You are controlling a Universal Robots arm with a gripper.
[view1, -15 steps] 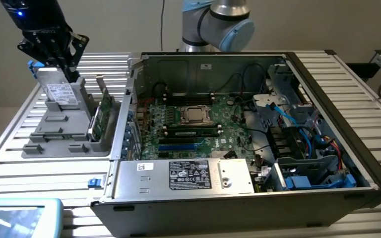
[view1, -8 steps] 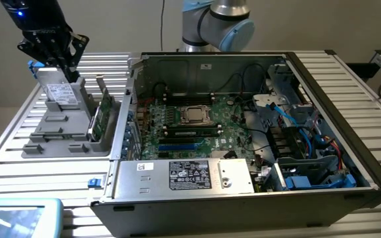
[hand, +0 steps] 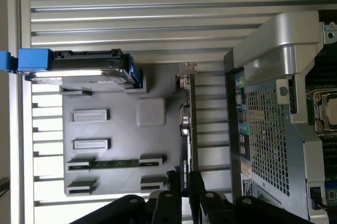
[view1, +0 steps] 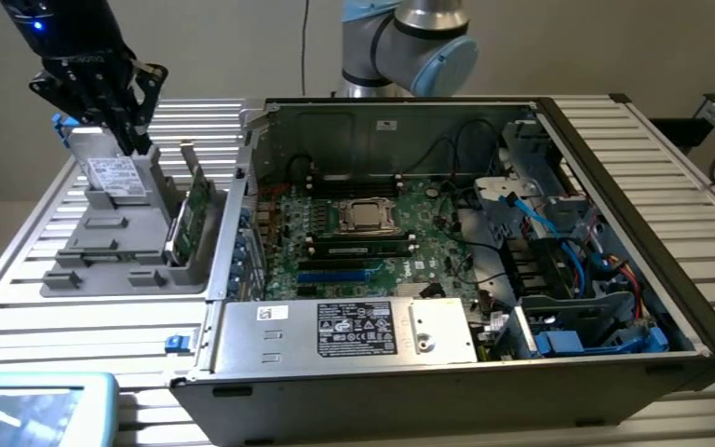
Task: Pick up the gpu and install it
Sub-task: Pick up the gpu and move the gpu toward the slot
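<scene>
On the ribbed table [view1: 655, 168], at the computer case's [view1: 457, 400] 9 o'clock, a tray [view1: 97, 251] holds hard drive [view1: 115, 177] and gpu [view1: 193, 209]. Gripper [view1: 131, 140] hangs above, jaws nearly closed.

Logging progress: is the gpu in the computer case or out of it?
Out. The gpu stands on edge in the gray holder beside the case.

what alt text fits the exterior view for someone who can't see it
The tool hangs above a grey holder where the gpu stands on edge beside a hard drive. To the exterior view's right, an open computer case shows its green motherboard.
</scene>
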